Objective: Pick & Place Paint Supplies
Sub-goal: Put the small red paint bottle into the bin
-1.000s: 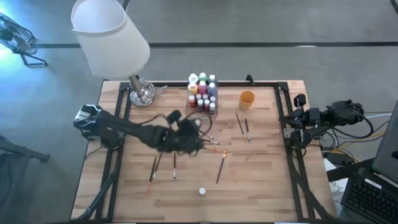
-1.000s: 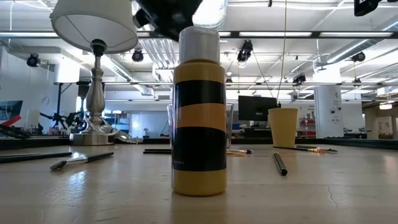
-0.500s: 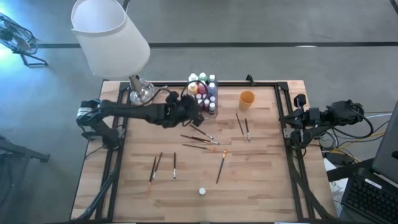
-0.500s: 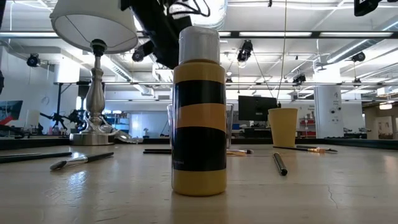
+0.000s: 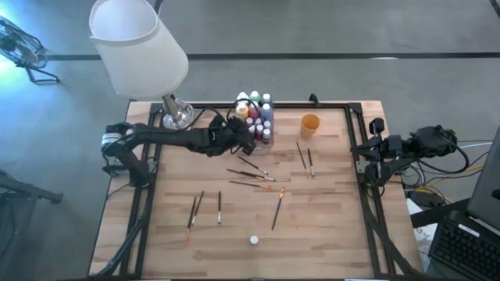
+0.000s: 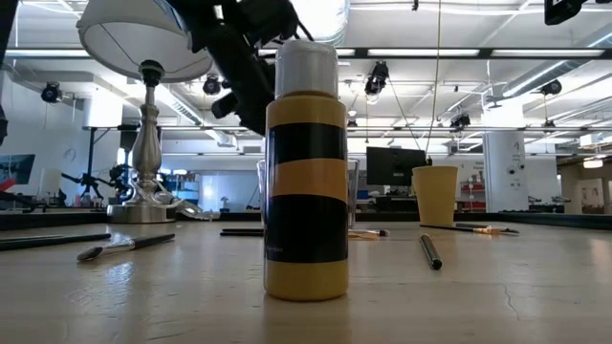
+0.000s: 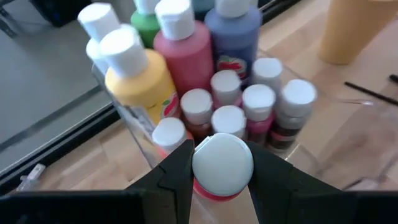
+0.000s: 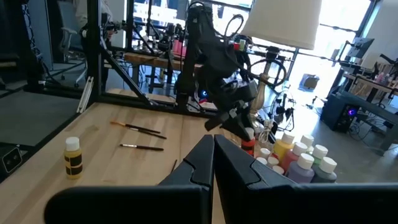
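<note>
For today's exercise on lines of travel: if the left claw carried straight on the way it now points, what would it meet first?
Most likely the small white-capped bottles packed in the clear box. The left claw, gripping a red bottle, points at that cluster, though depth is uncertain.

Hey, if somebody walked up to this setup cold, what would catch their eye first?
Probably the left gripper, holding a red paint bottle by its white cap right over the cluster of paint bottles at the table's far edge. Next, the big white lamp looming over the far left corner, and the thin paintbrushes scattered across the middle of the wooden table. The right gripper waits shut off the table's right side.
</note>
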Motion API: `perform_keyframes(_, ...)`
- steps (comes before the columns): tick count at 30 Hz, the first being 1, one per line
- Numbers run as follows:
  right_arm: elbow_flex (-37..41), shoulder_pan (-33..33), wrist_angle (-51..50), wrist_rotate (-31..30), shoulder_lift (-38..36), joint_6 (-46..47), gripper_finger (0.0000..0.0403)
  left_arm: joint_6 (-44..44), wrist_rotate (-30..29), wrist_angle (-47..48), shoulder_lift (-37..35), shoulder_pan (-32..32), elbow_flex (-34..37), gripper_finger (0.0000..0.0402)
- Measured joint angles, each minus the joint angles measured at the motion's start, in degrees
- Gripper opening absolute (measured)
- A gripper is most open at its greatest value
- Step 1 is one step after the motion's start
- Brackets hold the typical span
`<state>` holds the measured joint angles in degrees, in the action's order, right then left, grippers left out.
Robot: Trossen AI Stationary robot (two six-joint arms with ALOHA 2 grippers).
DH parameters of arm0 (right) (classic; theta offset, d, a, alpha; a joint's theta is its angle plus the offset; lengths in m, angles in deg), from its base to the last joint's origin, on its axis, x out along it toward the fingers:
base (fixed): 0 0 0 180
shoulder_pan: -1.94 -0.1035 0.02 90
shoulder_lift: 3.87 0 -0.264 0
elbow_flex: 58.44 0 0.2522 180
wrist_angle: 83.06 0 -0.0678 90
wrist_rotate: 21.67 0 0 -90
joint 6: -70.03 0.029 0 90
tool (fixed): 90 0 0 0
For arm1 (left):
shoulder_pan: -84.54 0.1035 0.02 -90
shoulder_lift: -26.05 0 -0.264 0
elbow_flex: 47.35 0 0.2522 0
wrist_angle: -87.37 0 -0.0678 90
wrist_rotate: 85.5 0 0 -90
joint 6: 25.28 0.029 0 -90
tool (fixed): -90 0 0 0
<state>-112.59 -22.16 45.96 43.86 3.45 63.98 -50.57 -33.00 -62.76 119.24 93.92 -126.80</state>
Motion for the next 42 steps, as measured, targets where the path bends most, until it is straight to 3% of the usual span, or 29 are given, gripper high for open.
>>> perform_keyframes(15, 0.01, 0.0, 0.0, 0.0, -0.01, 0.0, 0.0008, -1.44, 6.25, -11.11, 0.39, 3.93, 7.66, 0.0126)
perform_keyframes(22, 0.01, 0.02, -0.01, 0.0, -0.02, 0.0, 0.0008, -1.37, 8.52, -12.25, 2.9, 5.0, 7.61, 0.0126)
perform_keyframes(37, 0.01, 0.0, -0.02, 0.0, -0.02, 0.0, 0.0008, -0.3, 7.44, -12.84, 4.52, 5.88, 7.3, 0.0127)
perform_keyframes(42, 0.01, 0.02, -0.02, 0.0, -0.02, 0.0, 0.0008, 1.73, 7.55, -14.8, 4.66, 5.96, 7.3, 0.0143)
